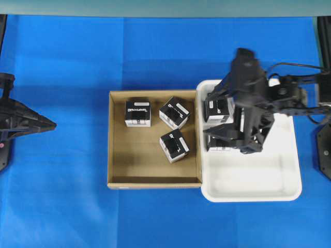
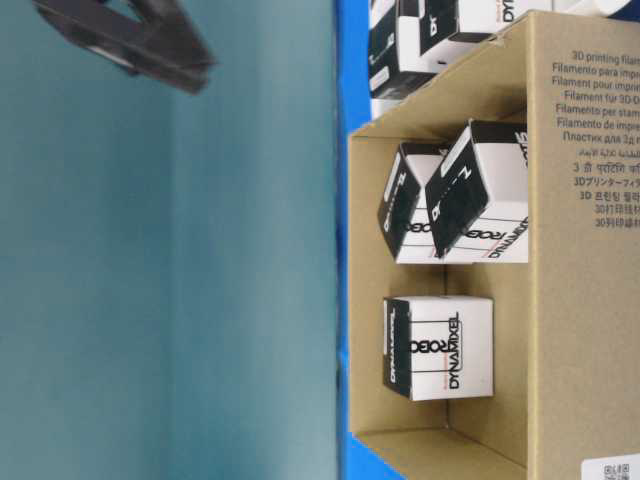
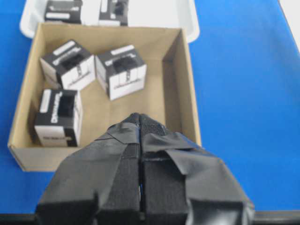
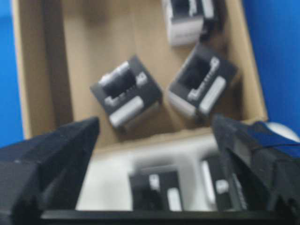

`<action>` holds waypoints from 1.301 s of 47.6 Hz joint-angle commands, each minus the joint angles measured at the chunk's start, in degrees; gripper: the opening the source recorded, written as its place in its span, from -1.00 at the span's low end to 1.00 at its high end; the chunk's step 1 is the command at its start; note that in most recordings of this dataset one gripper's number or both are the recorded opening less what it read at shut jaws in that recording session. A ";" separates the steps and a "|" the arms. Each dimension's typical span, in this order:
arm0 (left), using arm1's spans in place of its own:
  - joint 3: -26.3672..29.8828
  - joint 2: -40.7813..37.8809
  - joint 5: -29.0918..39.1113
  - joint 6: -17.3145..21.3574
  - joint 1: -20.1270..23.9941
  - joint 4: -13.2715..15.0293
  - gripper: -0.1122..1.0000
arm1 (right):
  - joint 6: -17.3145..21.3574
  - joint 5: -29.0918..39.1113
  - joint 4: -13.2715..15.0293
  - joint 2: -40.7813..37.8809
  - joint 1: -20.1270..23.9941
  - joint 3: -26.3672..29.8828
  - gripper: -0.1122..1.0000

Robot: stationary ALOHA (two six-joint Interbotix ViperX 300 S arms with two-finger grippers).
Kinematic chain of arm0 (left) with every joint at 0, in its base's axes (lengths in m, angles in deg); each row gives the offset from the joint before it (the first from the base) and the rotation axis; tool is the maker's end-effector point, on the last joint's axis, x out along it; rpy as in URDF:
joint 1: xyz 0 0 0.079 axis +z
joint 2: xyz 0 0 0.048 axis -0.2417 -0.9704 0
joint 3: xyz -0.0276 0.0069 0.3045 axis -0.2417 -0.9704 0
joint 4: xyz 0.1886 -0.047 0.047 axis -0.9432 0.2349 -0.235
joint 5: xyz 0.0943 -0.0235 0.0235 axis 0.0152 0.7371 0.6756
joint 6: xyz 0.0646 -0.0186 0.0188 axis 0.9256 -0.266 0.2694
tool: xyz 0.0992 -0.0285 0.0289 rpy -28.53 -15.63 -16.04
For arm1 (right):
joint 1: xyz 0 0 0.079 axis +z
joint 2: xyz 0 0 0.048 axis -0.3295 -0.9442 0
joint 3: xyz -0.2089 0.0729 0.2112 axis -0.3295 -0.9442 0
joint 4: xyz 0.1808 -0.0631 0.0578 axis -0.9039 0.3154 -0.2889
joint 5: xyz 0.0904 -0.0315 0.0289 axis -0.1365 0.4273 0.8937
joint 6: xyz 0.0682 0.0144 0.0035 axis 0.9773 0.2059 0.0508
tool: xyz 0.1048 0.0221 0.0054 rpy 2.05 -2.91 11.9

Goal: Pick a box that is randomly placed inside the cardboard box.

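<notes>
The brown cardboard box [image 1: 111, 139] sits mid-table with three black cartons in it: one at the far left [image 1: 137, 112], one at the far right [image 1: 174, 112] and one nearer the front [image 1: 174, 145]. They also show in the left wrist view [image 3: 121, 70] and the blurred right wrist view [image 4: 125, 91]. My right gripper [image 1: 211, 116] is open and empty, hovering over the white tray beside the box's right wall; its jaws stand wide apart [image 4: 154, 124]. My left gripper [image 1: 49, 124] is shut and empty, off to the left of the box [image 3: 139, 117].
A white plastic tray [image 1: 258, 175] touches the cardboard box's right wall. It holds more black cartons [image 1: 217, 109], partly hidden under my right arm. Blue cloth covers the table. The box's left wall [image 3: 187, 93] lies just ahead of my left gripper.
</notes>
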 commanded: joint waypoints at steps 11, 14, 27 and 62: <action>1.41 -0.09 -2.81 0.18 -0.35 -0.18 -0.93 | 0.00 -12.92 -0.18 6.50 0.79 -4.66 0.93; 1.41 -0.09 -3.08 0.18 -0.35 -0.09 -0.93 | 0.00 -13.36 -0.18 7.38 0.88 -5.01 0.93; 1.41 0.00 -4.57 0.26 -0.35 -0.18 -0.93 | 0.09 -14.41 -0.18 8.44 0.88 -5.36 0.93; 1.32 0.53 -5.19 0.79 -0.44 -0.18 -0.93 | 0.00 -20.39 -0.18 24.96 2.11 -12.13 0.91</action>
